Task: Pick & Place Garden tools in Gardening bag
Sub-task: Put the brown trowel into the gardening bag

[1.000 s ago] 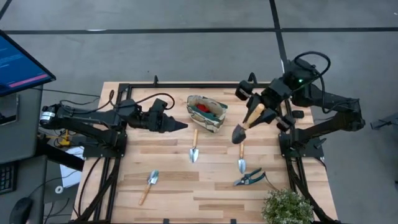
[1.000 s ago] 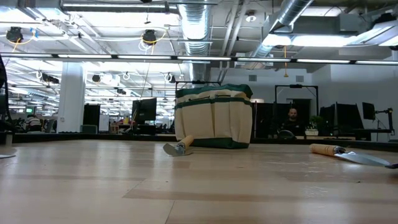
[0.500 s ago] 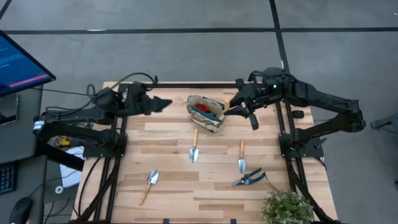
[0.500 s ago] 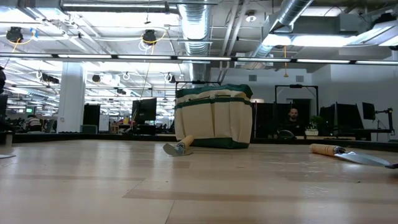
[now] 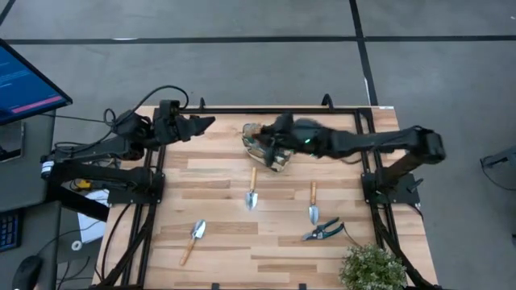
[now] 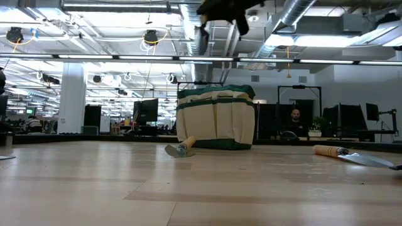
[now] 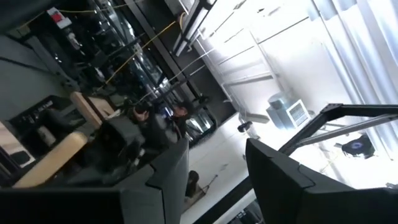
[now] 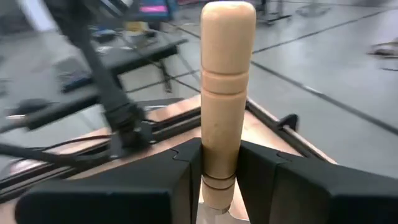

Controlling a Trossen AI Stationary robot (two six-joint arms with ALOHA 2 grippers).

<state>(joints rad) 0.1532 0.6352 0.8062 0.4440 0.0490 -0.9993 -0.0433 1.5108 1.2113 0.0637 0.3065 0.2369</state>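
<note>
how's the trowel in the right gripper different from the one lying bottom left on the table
The held trowel is clamped between the right gripper fingers above the gardening bag, handle up; the loose trowel lies flat on the table, untouched, far from the bag. Both have pale wooden handles.

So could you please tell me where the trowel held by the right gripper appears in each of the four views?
High view: not visible; the right gripper hangs over the bag, hiding it.
Low view: the trowel hangs blade-down from the gripper, above the bag.
Left wrist view: its wooden handle shows at the lower left.
Right wrist view: its wooden handle stands upright between the fingers.
Shared landmark: the bag.
</note>
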